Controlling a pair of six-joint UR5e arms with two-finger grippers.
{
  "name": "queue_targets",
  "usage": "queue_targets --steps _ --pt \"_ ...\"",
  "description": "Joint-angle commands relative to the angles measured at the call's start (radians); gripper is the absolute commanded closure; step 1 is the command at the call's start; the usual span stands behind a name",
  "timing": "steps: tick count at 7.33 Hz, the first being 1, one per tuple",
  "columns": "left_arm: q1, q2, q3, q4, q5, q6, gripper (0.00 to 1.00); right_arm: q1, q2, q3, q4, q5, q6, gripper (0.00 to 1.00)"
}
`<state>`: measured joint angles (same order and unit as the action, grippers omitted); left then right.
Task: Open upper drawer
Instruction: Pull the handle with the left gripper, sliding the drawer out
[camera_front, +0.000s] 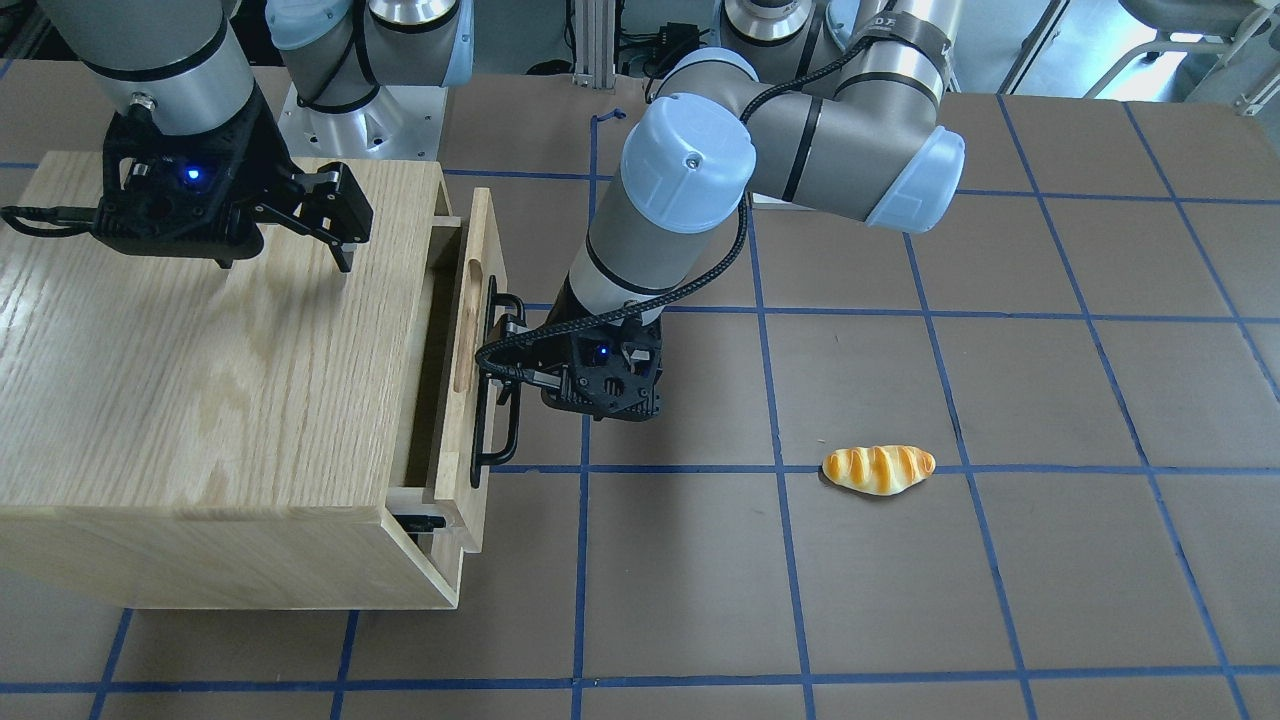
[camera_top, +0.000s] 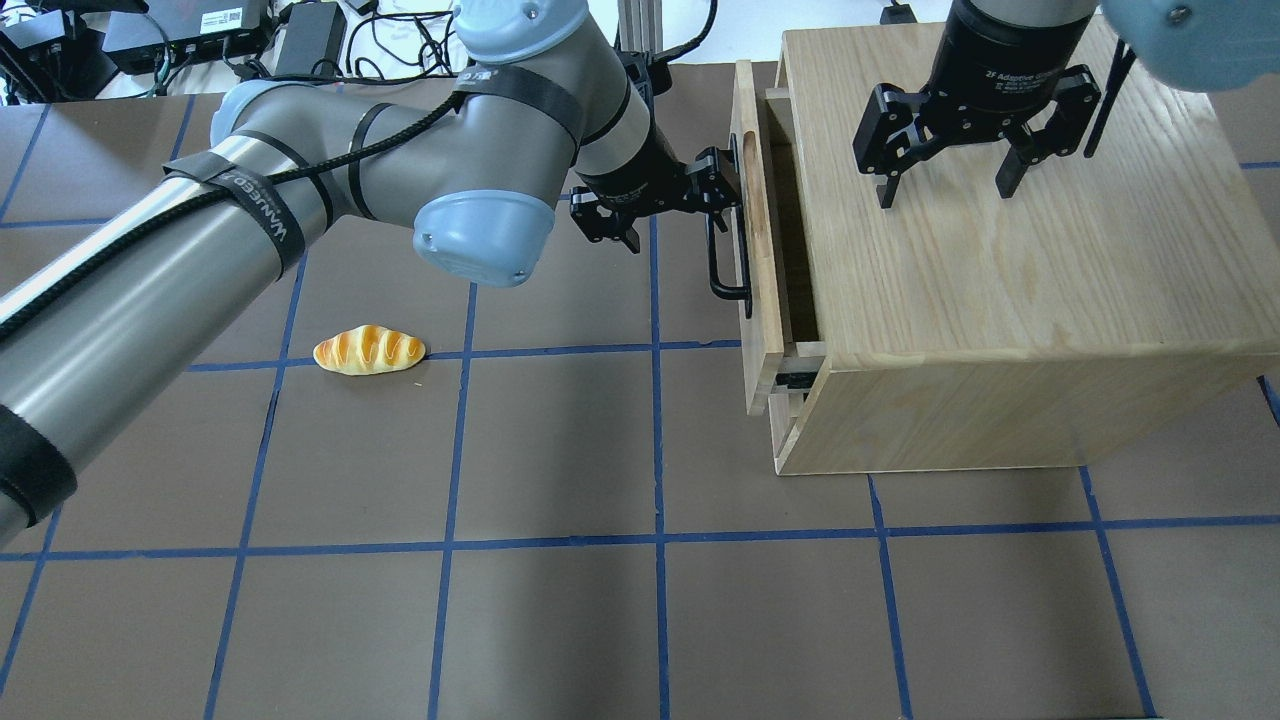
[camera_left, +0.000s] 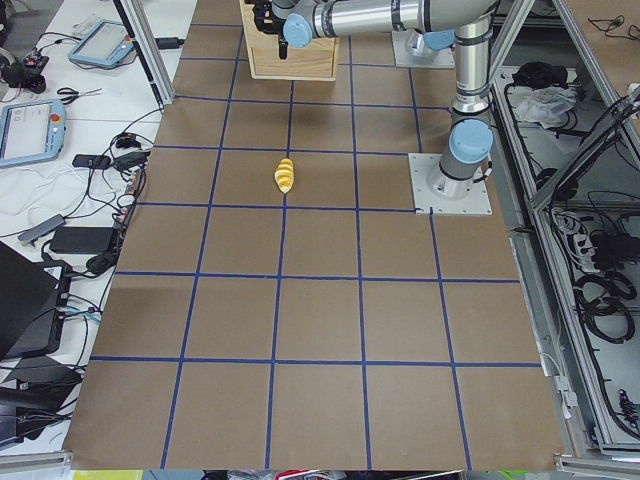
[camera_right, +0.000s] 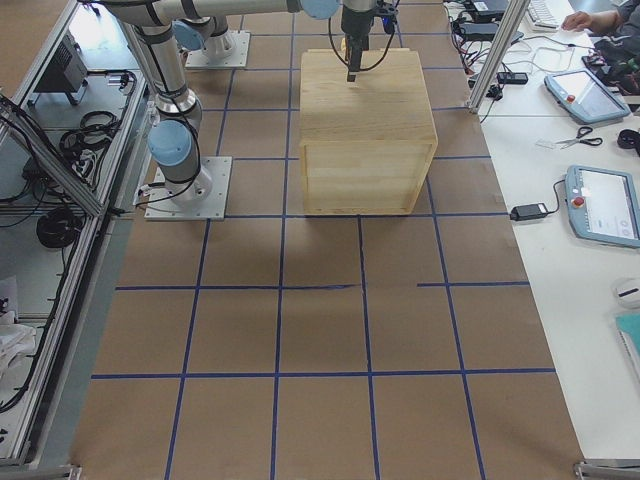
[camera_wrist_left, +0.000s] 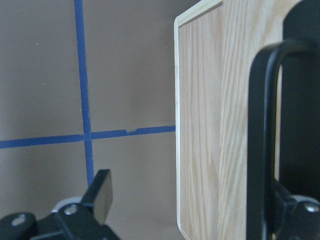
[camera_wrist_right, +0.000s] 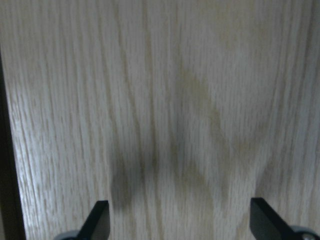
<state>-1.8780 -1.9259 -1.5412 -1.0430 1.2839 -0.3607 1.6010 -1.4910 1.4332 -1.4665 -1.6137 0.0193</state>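
The upper drawer (camera_front: 470, 300) is a pale-wood box with a slotted front panel, pulled a little way out of the oak cabinet (camera_front: 200, 380). Its black bar handle (camera_front: 497, 430) faces the bare table. It also shows in the overhead view (camera_top: 760, 300) with its handle (camera_top: 728, 265). My left gripper (camera_front: 505, 345) (camera_top: 715, 200) is open at the handle's upper part, with one finger hooked behind the bar. In the left wrist view (camera_wrist_left: 200, 200) the bar (camera_wrist_left: 260, 150) stands between the fingers. My right gripper (camera_front: 283, 262) (camera_top: 947, 185) (camera_wrist_right: 182, 222) is open and empty just above the cabinet's top.
A bread roll (camera_front: 878, 469) (camera_top: 369, 351) lies on the brown mat with blue grid lines, well away from the cabinet. The cabinet (camera_right: 368, 130) stands on the robot's right side of the table. Tablets and cables lie on side benches.
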Motion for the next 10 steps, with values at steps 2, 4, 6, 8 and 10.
queue_targets --steps 2,4,6,8,10 --pt "0.066 0.037 -0.007 -0.061 -0.024 0.049 0.00 0.001 0.000 0.000 0.000 0.000 0.001 0.00" --pt "0.103 0.059 -0.013 -0.096 -0.026 0.077 0.00 0.001 0.000 0.001 0.000 0.000 0.001 0.00" --pt "0.109 0.070 -0.016 -0.123 -0.025 0.110 0.00 0.001 0.000 0.000 0.000 0.000 0.001 0.00" --pt "0.117 0.076 -0.043 -0.135 -0.024 0.132 0.00 0.001 0.000 0.000 0.000 0.000 -0.001 0.00" --pt "0.146 0.090 -0.045 -0.141 -0.047 0.140 0.00 0.001 0.000 0.000 0.000 0.000 -0.001 0.00"
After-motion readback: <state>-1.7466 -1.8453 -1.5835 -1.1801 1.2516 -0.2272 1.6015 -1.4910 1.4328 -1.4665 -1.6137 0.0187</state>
